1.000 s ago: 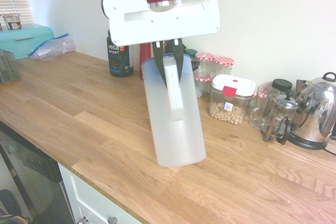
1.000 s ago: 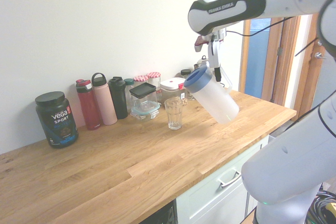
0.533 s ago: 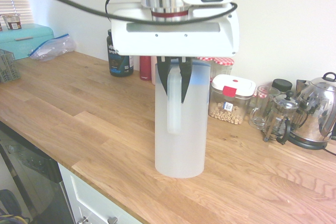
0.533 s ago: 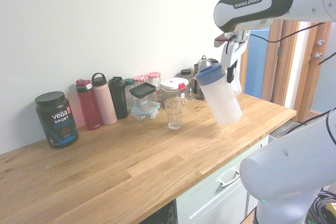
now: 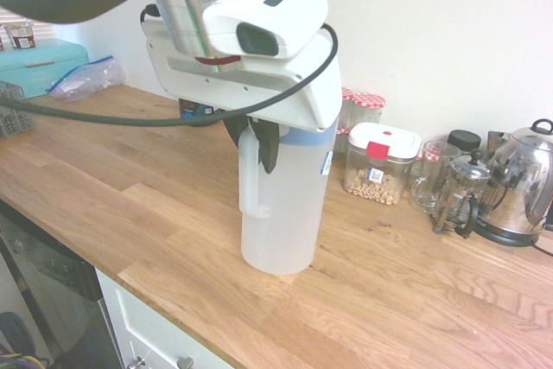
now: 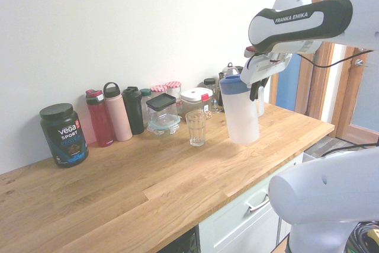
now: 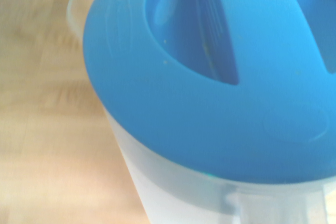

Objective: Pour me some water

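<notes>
Pitcher (image 5: pixel 289 205) is what you have in the gripper (image 5: pixel 252 157): the dark fingers are closed on its handle (image 5: pixel 249 183). It is near upright, leaning slightly, frosted and cloudy-walled under a blue lid (image 7: pixel 173 114); you can't tell from these views how much water is inside, nor whether its base touches the wooden counter (image 6: pixel 160 188).

Take the pitcher as the centre of a clock laid on the second exterior view. Nearest you have the clear, ribbed drinking glass (image 6: pixel 196 128), upright on the counter between eight and nine; its contents are hard to make out. Between nine and ten, nearer the wall, is the white-lidded container (image 5: pixel 380 166), which the first exterior view shows you has small tan rings in the bottom. The silvery kettle (image 5: pixel 518 183) stands toward eleven, with a glass French press (image 5: pixel 464 192) beside it.

Further off, toward nine to ten, you find clear containers (image 6: pixel 163 114) with black and teal lids, and jars (image 6: pixel 173 90) with red-checked tops. Beyond them come a black bottle (image 6: pixel 133 111), a pink bottle (image 6: pixel 117 114) and a red bottle (image 6: pixel 99 119); farthest, close to nine, is the black Vega Sport tub (image 6: pixel 64 135).
</notes>
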Controlling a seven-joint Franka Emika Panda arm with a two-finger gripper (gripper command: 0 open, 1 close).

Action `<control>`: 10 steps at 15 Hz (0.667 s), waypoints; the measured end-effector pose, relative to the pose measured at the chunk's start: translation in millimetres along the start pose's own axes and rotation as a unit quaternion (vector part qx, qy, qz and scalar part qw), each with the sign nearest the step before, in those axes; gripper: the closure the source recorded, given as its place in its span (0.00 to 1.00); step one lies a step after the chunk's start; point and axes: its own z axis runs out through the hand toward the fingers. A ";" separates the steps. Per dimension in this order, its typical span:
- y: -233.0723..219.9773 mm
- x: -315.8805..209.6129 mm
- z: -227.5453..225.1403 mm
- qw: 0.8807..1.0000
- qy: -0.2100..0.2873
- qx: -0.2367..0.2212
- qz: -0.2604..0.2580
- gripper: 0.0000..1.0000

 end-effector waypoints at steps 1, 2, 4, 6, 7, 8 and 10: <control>-0.3 -6.7 1.0 1.000 0.017 0.008 0.014 1.00; -1.6 -15.7 3.1 0.999 0.033 0.015 0.028 1.00; -8.1 -32.3 0.5 0.996 0.070 0.028 0.049 1.00; -30.1 -37.0 -23.0 0.990 0.112 0.047 0.065 1.00; -43.5 -40.9 -33.4 0.987 0.134 0.057 0.069 1.00; -57.9 -47.4 -41.2 0.984 0.151 0.064 0.069 1.00; -85.3 -65.8 -45.3 0.983 0.158 0.070 0.058 1.00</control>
